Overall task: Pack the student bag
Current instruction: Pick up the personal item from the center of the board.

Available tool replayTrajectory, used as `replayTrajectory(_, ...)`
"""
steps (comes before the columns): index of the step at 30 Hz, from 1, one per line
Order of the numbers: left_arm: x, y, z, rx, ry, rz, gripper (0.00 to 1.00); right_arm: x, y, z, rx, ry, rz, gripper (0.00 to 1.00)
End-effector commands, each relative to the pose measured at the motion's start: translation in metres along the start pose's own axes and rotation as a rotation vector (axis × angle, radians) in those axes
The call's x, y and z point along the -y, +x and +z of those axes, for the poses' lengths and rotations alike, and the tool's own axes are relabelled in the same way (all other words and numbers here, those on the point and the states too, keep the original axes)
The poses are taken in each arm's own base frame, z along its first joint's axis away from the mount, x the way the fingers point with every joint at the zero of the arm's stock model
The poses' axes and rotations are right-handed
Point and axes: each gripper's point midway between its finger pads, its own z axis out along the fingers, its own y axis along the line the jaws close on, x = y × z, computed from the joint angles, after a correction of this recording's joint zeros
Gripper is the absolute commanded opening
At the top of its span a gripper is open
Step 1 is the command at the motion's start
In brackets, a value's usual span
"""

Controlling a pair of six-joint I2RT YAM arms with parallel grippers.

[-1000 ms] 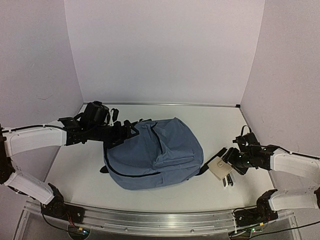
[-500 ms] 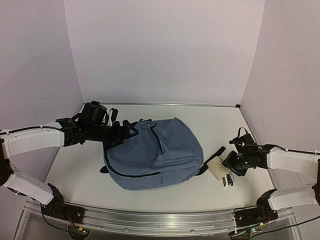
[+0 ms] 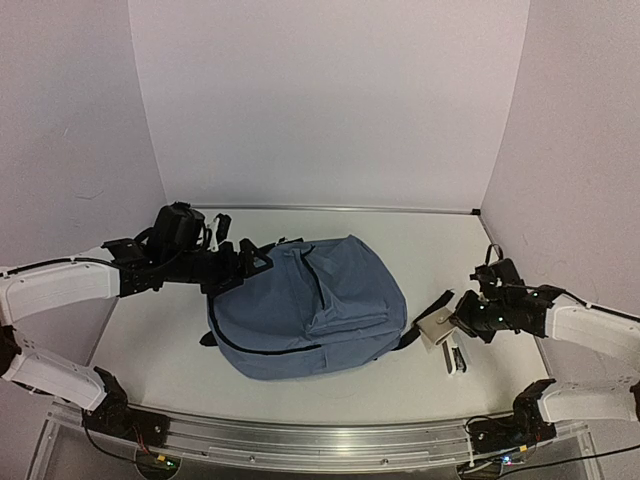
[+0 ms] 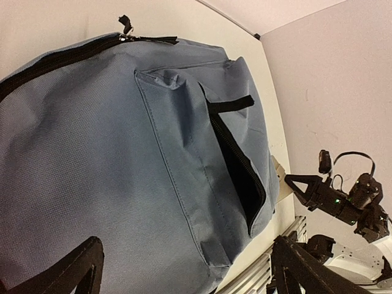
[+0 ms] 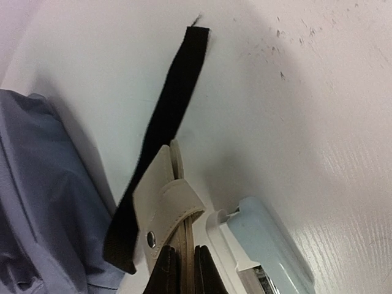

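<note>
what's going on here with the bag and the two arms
The right gripper is pinched shut on a small beige wallet just right of the student bag, beside a pale blue stapler. The left gripper hangs open at the bag's top left edge, not gripping it. The bag lies flat with its front pocket unzipped; nothing is going in yet.

Backpack (image 3: 305, 305) fills desk (image 3: 430, 240) centre. Room to pass behind it & at far right. Near right is tight: strap (image 5: 171, 104), beige pouch (image 5: 165, 202), stapler (image 5: 263, 239) bunched together. Front pocket (image 4: 184, 135) zip gapes open.
</note>
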Motion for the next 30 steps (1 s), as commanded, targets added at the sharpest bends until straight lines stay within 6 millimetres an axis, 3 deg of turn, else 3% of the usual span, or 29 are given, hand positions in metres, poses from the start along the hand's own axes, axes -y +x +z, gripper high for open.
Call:
replayTrajectory(1, 0.029, -0.012, -0.012, 0.029, 0.110, 0.106, 0.96, -0.037, -0.036, -0.041, 0.119, -0.125, 0.009, 0.00)
replayTrajectory(6, 0.068, -0.008, -0.014, -0.037, 0.237, 0.211, 0.96, -0.076, -0.056, -0.080, 0.164, -0.251, -0.050, 0.00)
replayTrajectory(10, 0.104, 0.000, -0.012, -0.089, 0.345, 0.301, 0.98, -0.129, -0.056, -0.109, 0.102, -0.443, -0.164, 0.00)
replayTrajectory(17, 0.147, 0.022, -0.001, -0.165, 0.479, 0.395, 1.00, -0.201, -0.030, -0.147, -0.062, -0.755, -0.301, 0.00)
replayTrajectory(24, 0.174, 0.034, 0.002, -0.198, 0.605, 0.394, 1.00, -0.249, 0.018, -0.165, -0.157, -0.904, -0.460, 0.00)
replayTrajectory(30, 0.176, 0.038, 0.006, -0.220, 0.633, 0.360, 1.00, -0.280, 0.034, -0.184, -0.174, -1.018, -0.526, 0.00)
